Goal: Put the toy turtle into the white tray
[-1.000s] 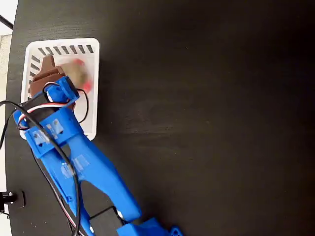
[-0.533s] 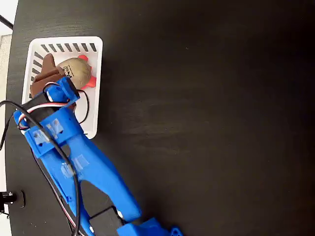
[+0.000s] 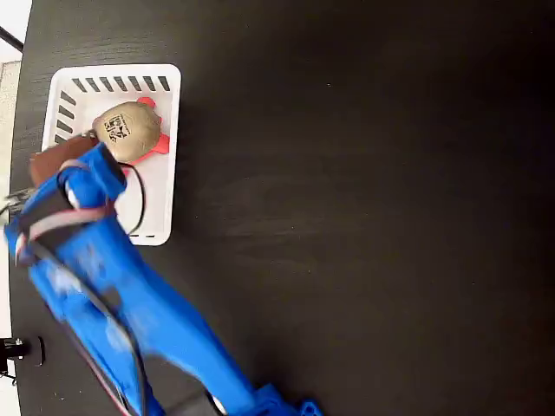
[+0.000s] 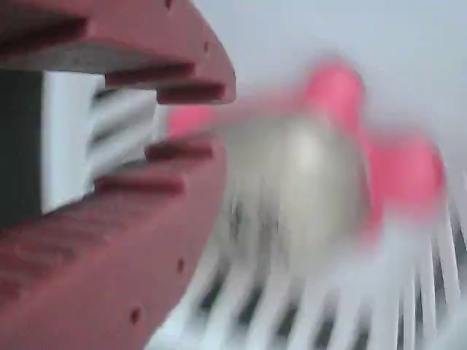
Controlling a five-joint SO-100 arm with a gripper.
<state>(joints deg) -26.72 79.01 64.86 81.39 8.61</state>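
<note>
Toy turtle [image 3: 128,132] resting inside white tray [image 3: 165,156]; gripper [image 4: 157,120] parted, holding nothing. Best lifted straight clear, avoiding the tray wall.

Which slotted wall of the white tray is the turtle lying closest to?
In the fixed view, the toy turtle lies nearest the white tray's top slotted wall, well away from the bottom end. The gripper sits beside it, empty.

Black matte tabletop [image 3: 364,208] fills fixed view; pale strip of floor [image 3: 7,87] along left edge.
</note>
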